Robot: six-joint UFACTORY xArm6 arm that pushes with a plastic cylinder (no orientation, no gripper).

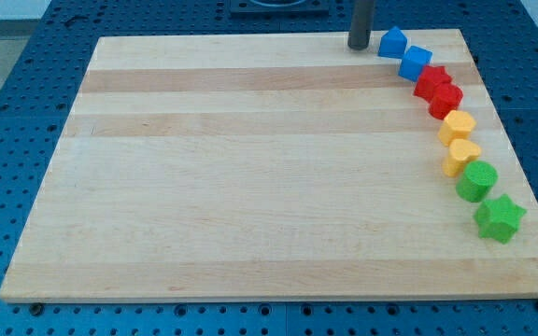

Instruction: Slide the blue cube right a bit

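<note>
The blue cube (416,62) lies near the view's top right on the wooden board (250,187). Just up-left of it sits another blue block (392,42) with a peaked top. My tip (359,47) stands at the board's top edge, just left of the peaked blue block and up-left of the blue cube, with a small gap to the peaked block. The blocks form a curved row down the board's right side.
Below the blue cube come two red blocks (431,80) (445,99), a yellow hexagon-like block (457,126), a yellow block (460,156), a green round block (477,180) and a green star (499,217). The board's right edge is close to the row.
</note>
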